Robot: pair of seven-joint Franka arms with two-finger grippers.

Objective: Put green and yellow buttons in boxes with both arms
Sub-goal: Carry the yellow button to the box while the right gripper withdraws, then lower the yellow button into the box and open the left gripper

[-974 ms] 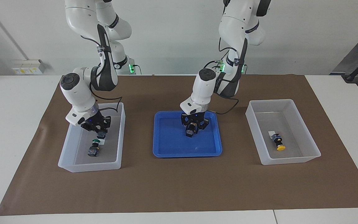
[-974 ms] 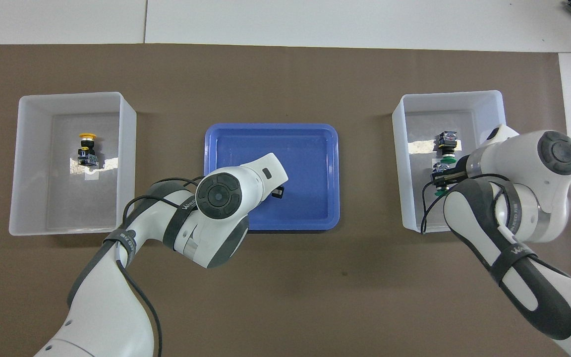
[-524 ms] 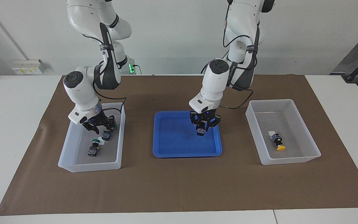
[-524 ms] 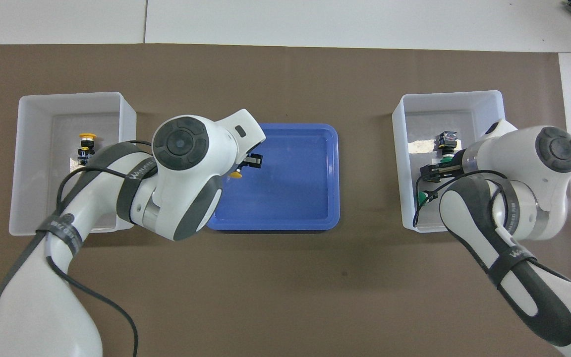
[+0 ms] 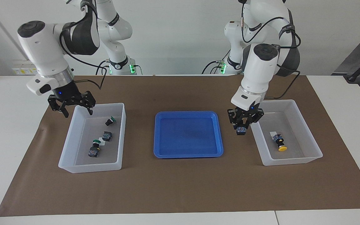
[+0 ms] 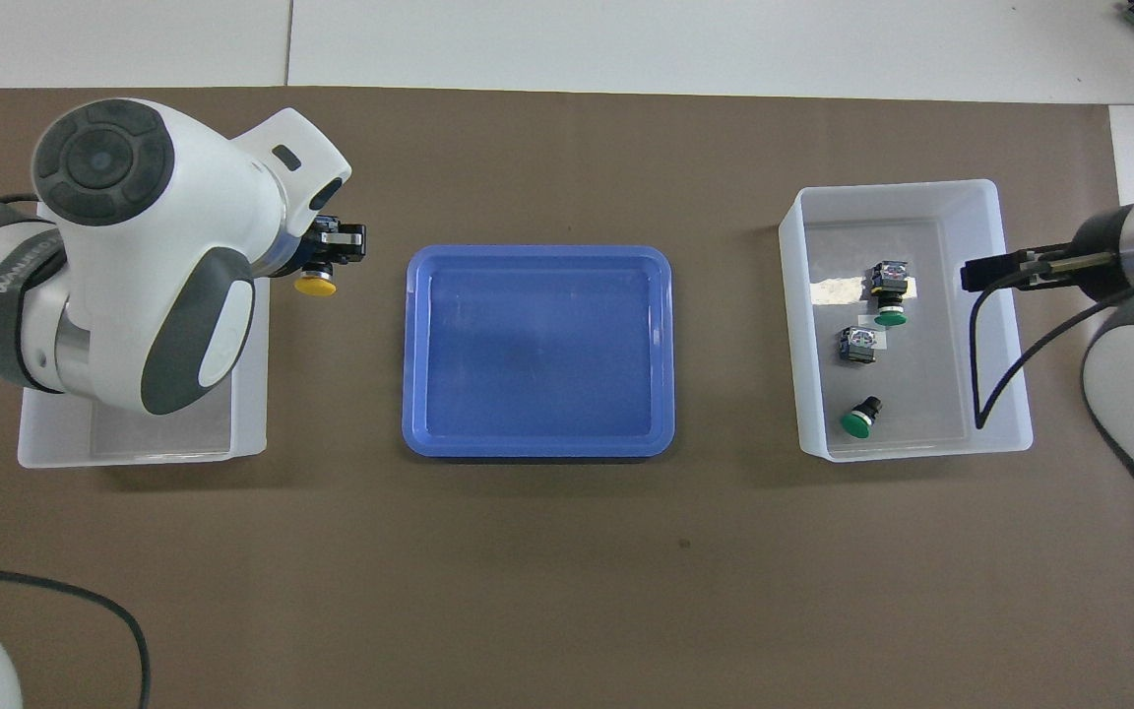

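1. We see the left gripper [image 5: 244,124] up in the air over the brown mat [image 5: 180,187], in the gap between the blue tray [image 5: 158,150] and the box at the left arm's end [image 5: 311,156], right at that box's side wall.
2. Its fingers pinch a yellow button [image 6: 315,284]; the overhead view shows the yellow cap pointing toward the robots, and the facing view shows the grey body end.
3. A second yellow button [image 5: 280,143] lies on the floor of that same box, near its middle, beside a small white sticker [image 5: 272,134].
4. The right gripper [image 5: 72,106] hangs with its fingers spread wide and nothing between them, above the side of the box at the right arm's end [image 5: 70,167] that lies toward the table's end.
5. In that box lie two buttons and a block. One green button [image 6: 860,418] rests tilted close to the wall nearest the robots.
6. Another green button [image 6: 890,290] lies toward the box's middle, farther from the robots.
7. Between those two sits the block [image 6: 858,344], on a second white sticker [image 6: 872,335]; we cannot tell whether it has a cap, or what colour any cap would be.
8. The blue tray sits in the middle of the mat, between the two boxes.
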